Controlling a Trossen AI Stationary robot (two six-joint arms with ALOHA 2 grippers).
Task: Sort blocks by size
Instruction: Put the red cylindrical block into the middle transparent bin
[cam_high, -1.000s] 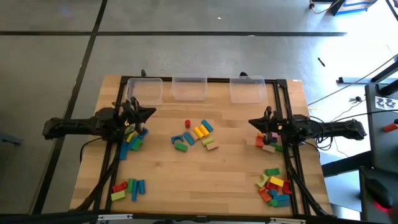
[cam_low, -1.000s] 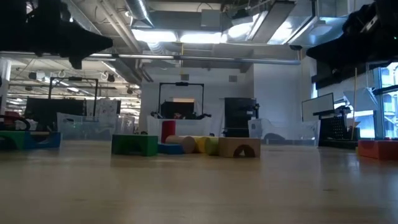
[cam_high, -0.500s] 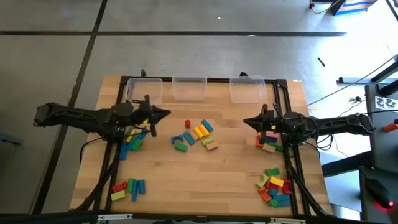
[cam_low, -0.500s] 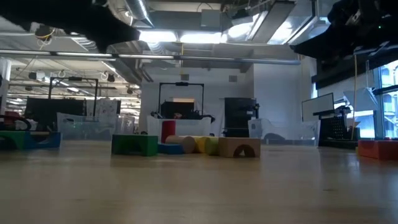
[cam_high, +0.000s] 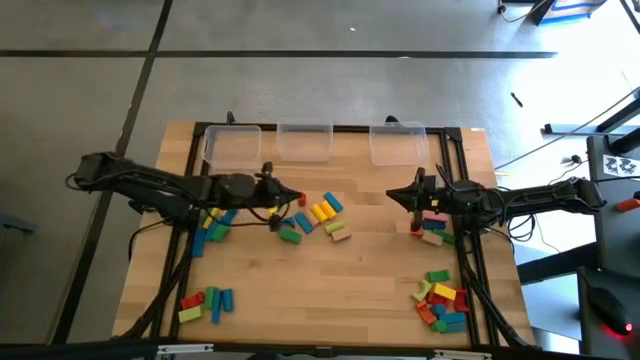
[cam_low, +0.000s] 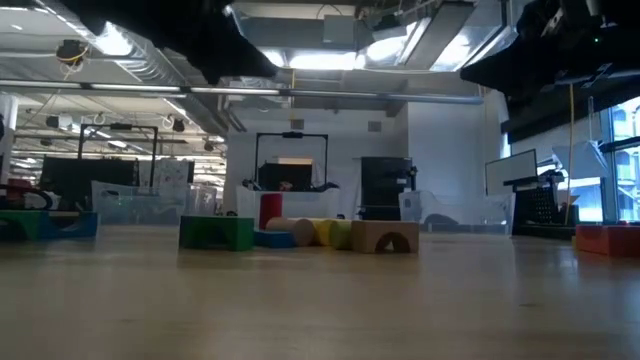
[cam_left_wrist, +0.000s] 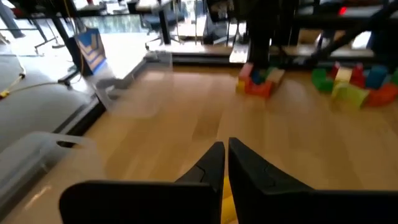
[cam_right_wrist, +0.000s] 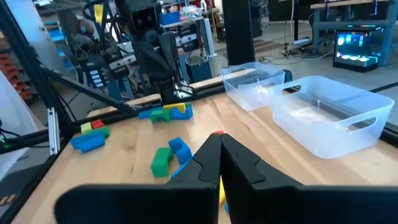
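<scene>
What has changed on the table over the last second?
The left gripper reached from the left edge toward the centre pile of blocks, staying shut and empty. The right gripper edged slightly inward, also shut. No block moved; the three clear bins are as before.

Multicolor blocks (cam_high: 312, 217) lying in 5 clusters.

I work in a robotics lab or workshop. Around my wooden table (cam_high: 330, 290) lies a bare concrete floor (cam_high: 300, 90) marked with dark lines. Beyond the table stand metal racks (cam_right_wrist: 74, 68), a glowing screen (cam_right_wrist: 357, 46) and more equipment, and above it hang exposed ducts and pipes (cam_low: 330, 60) beside bright ceiling lights (cam_low: 290, 58).
</scene>
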